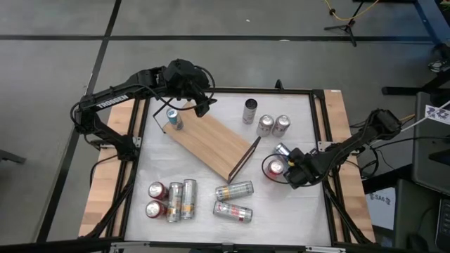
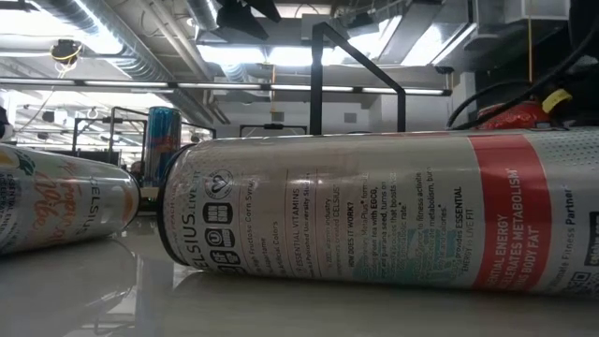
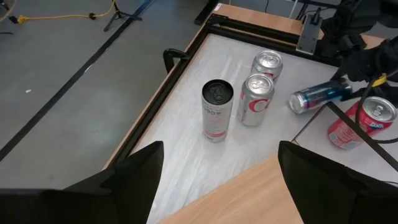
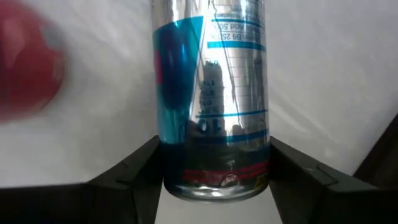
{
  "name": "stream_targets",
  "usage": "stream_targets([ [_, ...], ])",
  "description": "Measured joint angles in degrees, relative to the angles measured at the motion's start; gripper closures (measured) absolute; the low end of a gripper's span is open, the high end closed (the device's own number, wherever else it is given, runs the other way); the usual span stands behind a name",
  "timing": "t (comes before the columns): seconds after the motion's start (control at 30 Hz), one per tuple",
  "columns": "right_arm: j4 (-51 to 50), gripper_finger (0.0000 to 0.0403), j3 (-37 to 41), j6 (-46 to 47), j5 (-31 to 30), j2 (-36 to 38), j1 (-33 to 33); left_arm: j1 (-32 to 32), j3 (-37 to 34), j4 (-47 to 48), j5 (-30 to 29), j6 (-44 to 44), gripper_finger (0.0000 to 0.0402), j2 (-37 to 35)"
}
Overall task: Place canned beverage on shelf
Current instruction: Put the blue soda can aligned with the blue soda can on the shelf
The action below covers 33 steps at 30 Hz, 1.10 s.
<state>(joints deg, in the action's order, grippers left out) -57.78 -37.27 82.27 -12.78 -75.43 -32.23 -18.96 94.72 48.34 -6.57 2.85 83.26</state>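
Note:
The shelf, a light-brown board on a thin black frame, lies slantwise at the table's middle. A blue-and-silver can stands on its far left end. My left gripper hovers open and empty by that end; its own view shows nothing between the fingers. My right gripper is at the right, beside the shelf's near end, shut on a silver-and-blue can that lies on its side. A red can stands right beside it. My right gripper pinches the silver-and-blue can between its two fingers, on the can's round wall close to one end. The fingers lie across the can, which points away from the wrist. Whether the can is clear of the table, I cannot tell.
Three cans stand at the far side: a dark-topped one and two silver ones. Two cans lie near the front middle, and several more are grouped at the front left. A black rail borders the table.

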Motion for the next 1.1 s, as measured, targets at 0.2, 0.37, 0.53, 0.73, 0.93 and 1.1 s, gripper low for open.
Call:
stream_targets([
  [0.2, -5.6, 0.0168, -4.9, -2.5, 7.6, 1.3, 0.0, 0.0, 0.0, 0.0, 0.0, 0.0, 0.0093, 0.0],
  [0.37, -12.2, 0.0176, -10.9, -5.9, 12.4, 1.5, 0.0, 0.0, 0.0, 0.0, 0.0, 0.0, 0.0093, 0.0],
  [0.53, -19.1, 0.0169, -16.5, -6.3, 10.7, 1.5, 0.2, 0.0, 0.0, -0.1, 0.0, -0.5, 0.0093, 0.0],
  [0.73, -25.2, 0.0172, -22.0, -9.7, 9.4, 1.6, 3.2, 1.4, 0.0, -2.5, 1.7, -3.2, 0.0093, 0.0],
  [0.93, -27.8, 0.017, -27.4, -18.0, 9.3, 1.6, 8.5, 4.1, 0.0, -5.5, 3.3, -7.2, 0.0093, 0.0],
  [1.1, -31.1, 0.017, -32.0, -24.7, 8.2, 1.6, 13.6, 6.0, 0.0, -5.8, 3.3, -9.7, 0.0093, 0.0],
])
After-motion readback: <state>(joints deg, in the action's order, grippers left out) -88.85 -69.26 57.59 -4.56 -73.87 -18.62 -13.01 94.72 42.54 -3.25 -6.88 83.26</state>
